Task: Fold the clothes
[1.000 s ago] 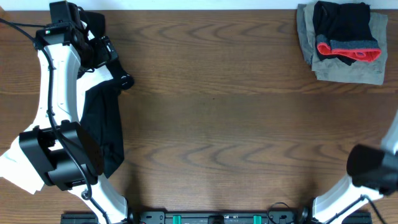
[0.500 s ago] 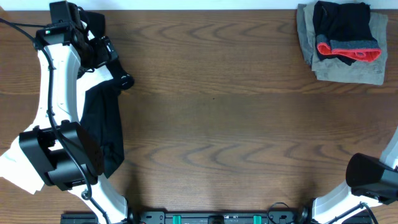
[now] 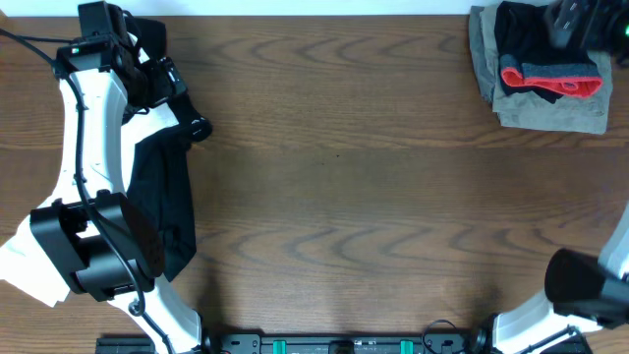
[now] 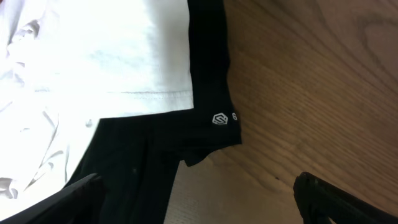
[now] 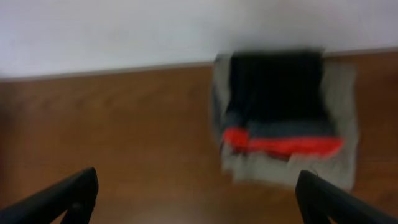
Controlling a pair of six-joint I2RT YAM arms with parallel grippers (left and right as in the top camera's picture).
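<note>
A folded stack lies at the table's far right corner: black leggings (image 3: 541, 39) with a grey and red-orange waistband (image 3: 550, 79) on a khaki piece (image 3: 550, 110). My right gripper (image 3: 578, 20) is a blur above this stack. In the right wrist view it (image 5: 199, 208) is open and empty, with the stack (image 5: 280, 118) ahead. My left gripper (image 3: 162, 87) hovers over a heap at the far left. There a black garment (image 3: 165, 197) and a white garment (image 4: 112, 56) lie together. In the left wrist view the black garment (image 4: 149, 162) lies below the open, empty fingers (image 4: 199, 208).
The brown wooden table (image 3: 344, 197) spans the view. White cloth (image 3: 22, 264) hangs at the left edge beside the left arm's base. The right arm's base (image 3: 590, 285) stands at the front right. A pale wall (image 5: 124, 31) runs behind the table's far edge.
My right gripper has come into view from beyond the far right corner, over the folded stack, still in motion. The left arm and the left heap have not moved.
</note>
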